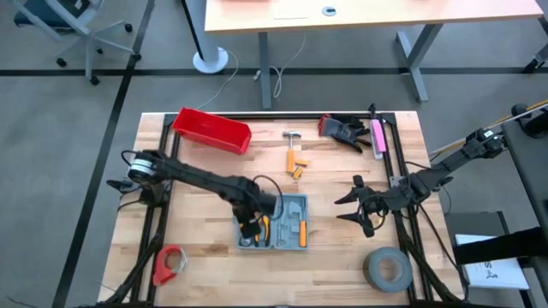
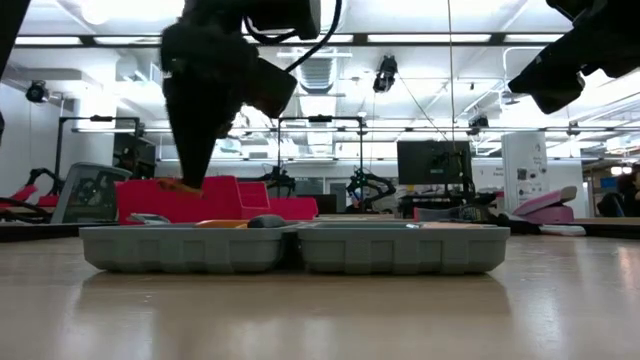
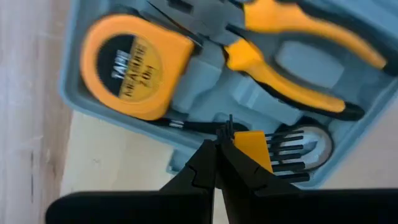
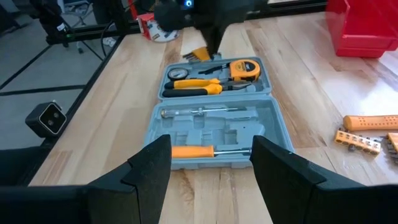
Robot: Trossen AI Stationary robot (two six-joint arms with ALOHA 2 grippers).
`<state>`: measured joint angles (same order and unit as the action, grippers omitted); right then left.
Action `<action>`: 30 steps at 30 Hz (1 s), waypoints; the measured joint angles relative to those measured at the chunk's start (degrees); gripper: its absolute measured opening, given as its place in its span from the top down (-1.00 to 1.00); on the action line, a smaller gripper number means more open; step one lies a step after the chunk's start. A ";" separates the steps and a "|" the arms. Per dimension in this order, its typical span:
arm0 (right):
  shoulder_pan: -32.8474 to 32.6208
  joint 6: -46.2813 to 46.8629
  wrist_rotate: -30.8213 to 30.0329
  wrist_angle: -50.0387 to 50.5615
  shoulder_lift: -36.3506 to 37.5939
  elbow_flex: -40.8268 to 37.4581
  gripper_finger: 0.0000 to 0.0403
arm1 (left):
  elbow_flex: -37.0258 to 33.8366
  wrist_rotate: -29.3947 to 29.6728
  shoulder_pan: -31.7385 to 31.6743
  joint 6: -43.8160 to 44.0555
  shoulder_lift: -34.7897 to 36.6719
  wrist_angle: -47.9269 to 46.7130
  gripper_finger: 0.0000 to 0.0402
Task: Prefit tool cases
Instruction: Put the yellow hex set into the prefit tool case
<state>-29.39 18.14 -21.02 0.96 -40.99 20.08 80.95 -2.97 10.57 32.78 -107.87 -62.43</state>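
in the high view the left half of the tool case is covered by the left arm, so its contents there are hidden. in the low view only the outer walls of the case are seen, and the upper parts of both arms are cut off by the picture's edge. the small items near the back edge of the surface are hard to make out; a dark bundle there may be gloves.

the grey-blue case lies open and flat near the middle of the wooden surface, both halves facing up. in one half a yellow tape measure, yellow-handled pliers and a round gauge-like piece are seated in moulded recesses. in the other half a slim screwdriver shaft and an orange-handled driver are laid.

the left arm is reached across from the left side, its left tool pointed down over the case's outer corner. its fingers are pressed together, and a yellow holder of hex keys is seen just beside the tips; whether it is touched cannot be told.

the right tool is held above the surface to the right of the case, aimed at it, its fingers spread part way with nothing between them.
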 joint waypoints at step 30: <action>0.00 -0.18 0.00 -0.01 0.00 0.00 0.01 | 0.02 10.43 4.02 -13.86 -4.82 8.19 0.97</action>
<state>-29.39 17.96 -21.02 0.95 -40.99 20.08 80.97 7.46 14.59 18.92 -112.68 -54.24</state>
